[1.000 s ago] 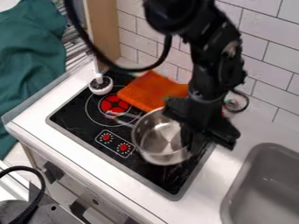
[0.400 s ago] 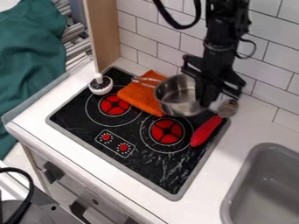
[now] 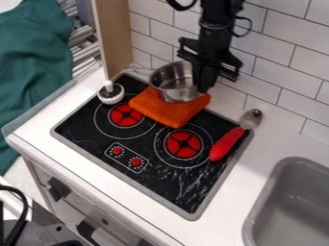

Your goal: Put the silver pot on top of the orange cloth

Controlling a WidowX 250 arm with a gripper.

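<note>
The black gripper (image 3: pixel 204 85) hangs at the back of the stove, shut on the right rim of the silver pot (image 3: pixel 172 85). Upright, the pot covers the back part of the orange cloth (image 3: pixel 166 110), with its handle pointing to the upper left. Whether the pot's base touches the cloth or hangs just above it, I cannot tell. The cloth lies flat across the back of the black stove top.
A red-handled spoon (image 3: pixel 226 143) lies over the stove's right edge. A small white round brush (image 3: pixel 111 92) stands at the back left corner. The grey sink (image 3: pixel 289 202) is at the lower right, and a tiled wall (image 3: pixel 270 62) rises behind.
The gripper and pot have moved from the front burner to the back, then left over the cloth. The spoon and front burner have come into view.
</note>
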